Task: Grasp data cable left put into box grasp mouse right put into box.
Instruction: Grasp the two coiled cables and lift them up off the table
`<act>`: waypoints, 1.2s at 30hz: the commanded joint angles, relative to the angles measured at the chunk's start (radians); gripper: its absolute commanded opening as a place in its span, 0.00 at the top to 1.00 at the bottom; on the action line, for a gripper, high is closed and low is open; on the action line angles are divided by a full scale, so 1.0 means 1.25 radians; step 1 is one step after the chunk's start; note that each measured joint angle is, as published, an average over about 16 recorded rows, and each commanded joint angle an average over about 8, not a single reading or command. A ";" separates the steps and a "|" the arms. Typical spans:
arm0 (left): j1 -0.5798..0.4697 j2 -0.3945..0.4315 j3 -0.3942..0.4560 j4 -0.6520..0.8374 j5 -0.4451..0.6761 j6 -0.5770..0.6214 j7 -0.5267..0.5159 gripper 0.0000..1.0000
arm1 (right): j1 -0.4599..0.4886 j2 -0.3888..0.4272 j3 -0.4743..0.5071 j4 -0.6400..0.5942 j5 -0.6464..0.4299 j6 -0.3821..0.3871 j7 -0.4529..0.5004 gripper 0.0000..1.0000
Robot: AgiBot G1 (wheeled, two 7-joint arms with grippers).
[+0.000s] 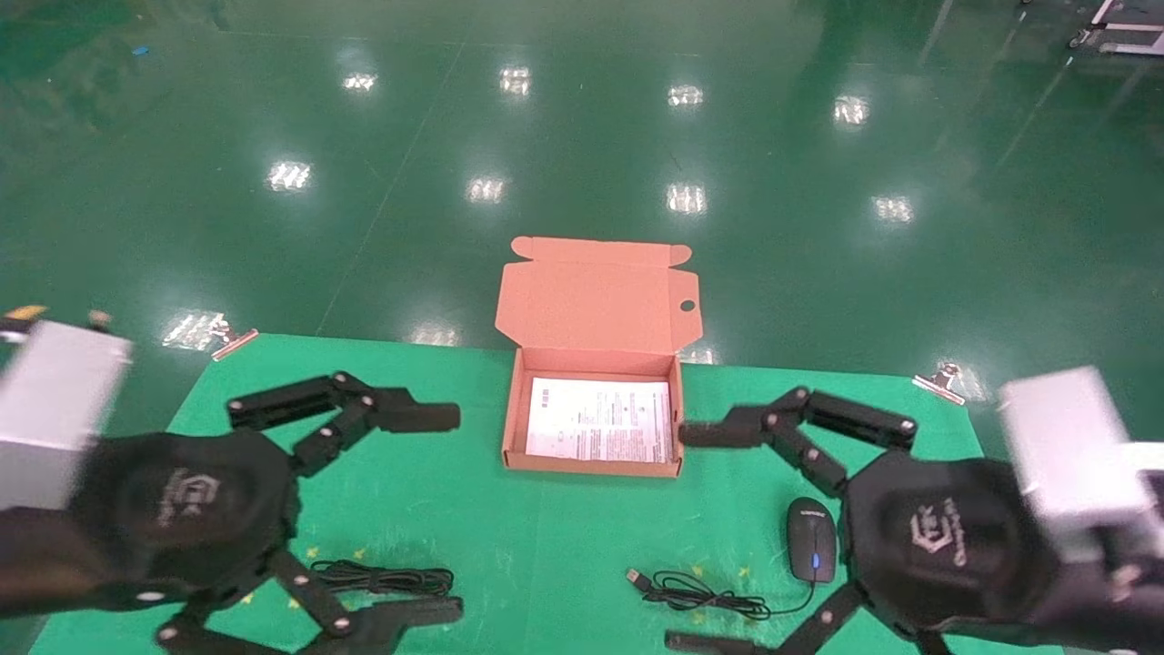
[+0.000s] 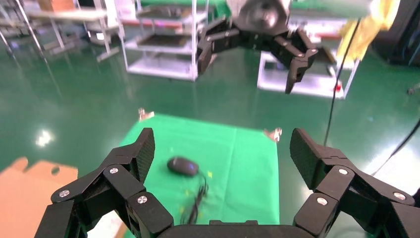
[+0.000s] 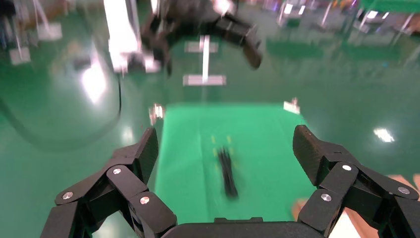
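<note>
Open box (image 1: 593,364), two moving grippers, green mat (image 1: 546,546).
Left gripper (image 1: 446,514): fingers wide, cable (image 1: 386,577) on the mat well below. Right gripper (image 1: 677,537): fingers wide, mouse (image 1: 811,539) on the mat well below; box between both grippers.

Head view: looked forward and down from my head, near the green mat (image 1: 546,537), open box (image 1: 596,414) at centre, floor beyond.
Left wrist view: looked out between my left gripper (image 2: 223,151) fingers, low across the mat toward my right side, the mouse (image 2: 183,165) ahead.
Right wrist view: faced the opposite way, past my right gripper (image 3: 225,148), the data cable (image 3: 228,171) ahead.
Shared: both wrist views and the head view took in the mat; each wrist view caught my other gripper farther off.
</note>
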 commanded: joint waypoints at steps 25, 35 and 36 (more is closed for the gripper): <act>-0.298 0.162 0.318 -0.048 0.700 -0.010 0.008 0.00 | 0.363 -0.196 -0.437 0.031 -0.703 0.017 -0.169 0.00; -0.252 0.212 0.388 -0.026 0.837 -0.048 -0.016 0.00 | 0.274 -0.229 -0.487 0.029 -0.843 0.123 -0.105 0.00; -0.248 0.218 0.393 -0.021 0.848 -0.052 -0.018 0.00 | 0.262 -0.230 -0.489 0.029 -0.858 0.137 -0.093 0.00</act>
